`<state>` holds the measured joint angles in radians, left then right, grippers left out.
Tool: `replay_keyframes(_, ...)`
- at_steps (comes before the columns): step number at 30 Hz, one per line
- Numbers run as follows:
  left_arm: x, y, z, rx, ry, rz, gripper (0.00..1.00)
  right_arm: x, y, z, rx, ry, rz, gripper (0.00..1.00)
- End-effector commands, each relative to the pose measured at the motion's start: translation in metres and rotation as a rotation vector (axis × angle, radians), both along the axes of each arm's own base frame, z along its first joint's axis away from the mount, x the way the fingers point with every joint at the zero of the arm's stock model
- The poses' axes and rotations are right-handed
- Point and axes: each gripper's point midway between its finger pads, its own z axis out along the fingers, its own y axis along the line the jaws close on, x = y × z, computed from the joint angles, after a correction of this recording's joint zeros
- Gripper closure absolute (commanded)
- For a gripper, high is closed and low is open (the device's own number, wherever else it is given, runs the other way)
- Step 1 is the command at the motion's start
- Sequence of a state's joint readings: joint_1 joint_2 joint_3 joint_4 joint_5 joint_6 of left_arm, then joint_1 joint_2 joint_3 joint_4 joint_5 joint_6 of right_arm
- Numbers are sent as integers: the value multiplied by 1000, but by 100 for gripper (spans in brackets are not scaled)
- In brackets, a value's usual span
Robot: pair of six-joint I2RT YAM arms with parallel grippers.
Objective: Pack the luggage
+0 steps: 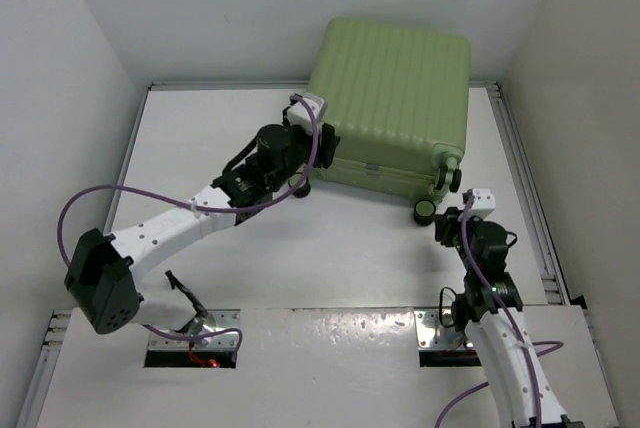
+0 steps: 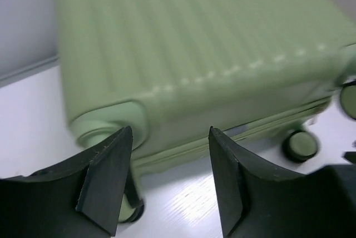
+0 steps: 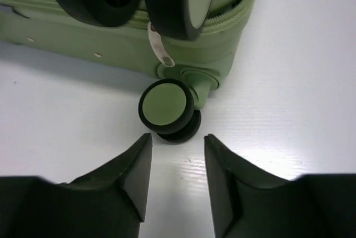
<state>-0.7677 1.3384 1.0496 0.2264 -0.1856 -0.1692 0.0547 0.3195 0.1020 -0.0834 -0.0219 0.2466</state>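
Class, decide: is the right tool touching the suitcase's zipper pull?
Apart. The right wrist view shows the right tool, jaws open, stopping short of the zipper pull, with a wheel and bare table lying between them.

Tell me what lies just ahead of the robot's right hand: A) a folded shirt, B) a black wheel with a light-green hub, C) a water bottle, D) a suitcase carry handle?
B: the right wrist view shows a black wheel with a light-green hub, on the light-green ribbed hard-shell suitcase, just beyond the open right hand.
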Motion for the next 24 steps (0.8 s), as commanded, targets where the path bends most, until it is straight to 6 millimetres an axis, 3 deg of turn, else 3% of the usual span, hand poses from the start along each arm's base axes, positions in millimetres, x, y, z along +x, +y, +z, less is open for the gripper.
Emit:
replay_keyframes(1, 18, 37, -17, 155, 104, 174, 38, 13, -8, 16, -10, -109, -46, 55)
replay_keyframes(2, 27, 47, -22, 183, 124, 226, 38, 14, -10, 11, -9, -90, -60, 45)
replay_keyframes(3, 34, 46, -36, 227, 159, 246, 38, 14, -11, 9, 3, -78, -78, 41)
replay_keyframes(4, 42, 58, -35, 235, 183, 292, 36, 17, -14, 8, -6, -68, -90, 39)
replay_keyframes(6, 51, 63, -40, 251, 205, 306, 35, 20, -17, 11, -13, -72, -105, 36)
replay_keyframes(8, 65, 79, -27, 218, 198, 326, 35, 26, -31, 25, -23, -91, -194, 36)
replay_keyframes(9, 70, 87, -28, 203, 207, 341, 34, 26, -36, 28, -31, -94, -221, 41)
replay_keyframes(10, 78, 95, -5, 146, 166, 360, 34, 21, -57, 25, -65, -68, -330, 45)
replay_keyframes(11, 83, 105, -5, 141, 170, 376, 34, 21, -65, 34, -64, -81, -379, 48)
replay_keyframes(12, 96, 126, 12, 108, 149, 406, 34, 20, -71, 39, -48, -89, -416, 52)
replay_keyframes(14, 114, 146, 23, 78, 140, 444, 34, 18, -89, 51, -3, -126, -515, 55)
replay_keyframes(15, 124, 157, 42, 42, 112, 468, 34, 18, -92, 55, 11, -139, -532, 58)
replay_keyframes(16, 141, 177, 35, 41, 130, 489, 34, 20, -100, 70, 24, -177, -563, 63)
replay_keyframes(17, 152, 186, 36, 37, 131, 500, 34, 21, -102, 72, 20, -178, -563, 66)
replay_keyframes(18, 162, 196, 51, 1, 118, 528, 34, 23, -109, 83, 14, -215, -599, 69)
replay_keyframes(19, 182, 207, 28, 16, 167, 522, 37, 26, -117, 88, 5, -208, -633, 73)
replay_keyframes(21, 202, 208, 27, 19, 180, 456, 42, 30, -136, 109, -26, -278, -709, 73)
replay_keyframes(22, 211, 207, 16, 32, 194, 436, 42, 38, -143, 95, -57, -221, -720, 75)
replay_keyframes(23, 217, 193, 7, 46, 204, 353, 43, 45, -148, 105, -31, -270, -736, 75)
replay_keyframes(24, 231, 193, -29, 72, 272, 337, 43, 55, -164, 106, -23, -258, -768, 75)
